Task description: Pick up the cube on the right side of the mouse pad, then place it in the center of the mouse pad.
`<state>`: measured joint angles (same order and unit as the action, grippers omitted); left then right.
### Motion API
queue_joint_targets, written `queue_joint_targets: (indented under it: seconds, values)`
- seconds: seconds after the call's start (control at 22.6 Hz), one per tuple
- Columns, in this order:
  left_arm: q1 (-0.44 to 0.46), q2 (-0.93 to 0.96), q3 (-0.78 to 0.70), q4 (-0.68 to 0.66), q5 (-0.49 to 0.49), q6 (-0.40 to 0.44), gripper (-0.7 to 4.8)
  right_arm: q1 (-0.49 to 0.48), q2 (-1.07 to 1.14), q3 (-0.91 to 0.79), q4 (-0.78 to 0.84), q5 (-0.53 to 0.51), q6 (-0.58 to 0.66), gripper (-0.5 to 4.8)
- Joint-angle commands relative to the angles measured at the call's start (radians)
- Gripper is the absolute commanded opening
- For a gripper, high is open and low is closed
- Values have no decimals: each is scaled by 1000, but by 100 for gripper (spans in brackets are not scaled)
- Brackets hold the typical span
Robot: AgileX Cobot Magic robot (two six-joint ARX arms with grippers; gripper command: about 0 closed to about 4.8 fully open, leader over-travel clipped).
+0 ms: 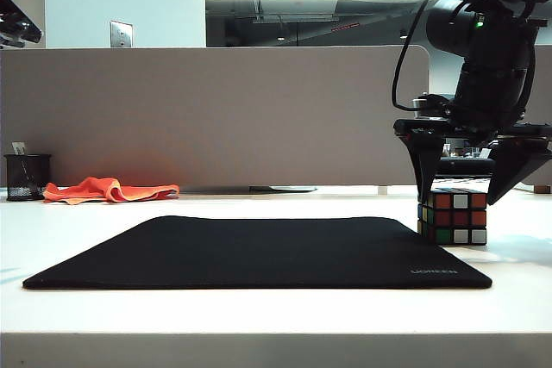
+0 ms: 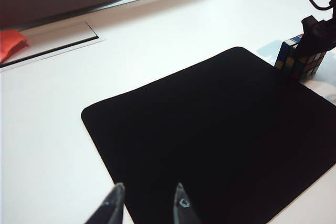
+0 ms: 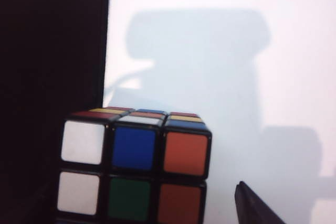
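Observation:
The cube (image 1: 453, 217) stands on the white table beside the far right corner of the black mouse pad (image 1: 259, 252). My right gripper (image 1: 463, 197) hangs open just over it, one finger down on each side, touching nothing. In the right wrist view the cube (image 3: 134, 166) fills the foreground next to the mouse pad (image 3: 47, 51); only one of the fingers (image 3: 254, 208) shows, apart from the cube. My left gripper (image 2: 149, 188) is open and empty raised high off to the left of the mouse pad (image 2: 210, 129). That view also shows the cube (image 2: 294, 59) far off.
An orange cloth (image 1: 108, 189) and a black mesh pen cup (image 1: 26, 177) sit at the back left, against a grey partition (image 1: 216, 109). A cable slot (image 2: 52, 45) runs along the rear of the table. White table surface surrounds the pad.

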<state>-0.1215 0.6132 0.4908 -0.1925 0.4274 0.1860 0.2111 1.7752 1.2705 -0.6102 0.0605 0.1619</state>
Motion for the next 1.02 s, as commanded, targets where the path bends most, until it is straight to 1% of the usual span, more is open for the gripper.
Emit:
queue_joint_targets:
  seconds: [0.04, 0.18, 0.22, 0.35, 0.44, 0.53, 0.97, 1.02]
  values:
    - [2, -2, 8, 6, 6, -3, 122, 2, -2, 4, 9, -31, 2, 479]
    - [2, -2, 8, 6, 6, -3, 122, 2, -2, 4, 16, -38, 2, 479]
    - [2, -2, 8, 6, 6, -3, 122, 2, -2, 4, 16, -38, 2, 464]
    - [2, -2, 8, 6, 6, -3, 122, 2, -2, 4, 11, -38, 1, 381]
    - [2, -2, 8, 6, 6, -3, 122, 2, -2, 4, 9, -38, 1, 364]
    - [2, -2, 8, 6, 6, -3, 122, 2, -2, 4, 6, -38, -5, 327]
    - [2, -2, 8, 6, 6, -3, 122, 2, -28, 6, 6, -37, -5, 321]
    - [2, -2, 8, 6, 6, -3, 122, 2, -59, 6, 10, -37, -7, 303]
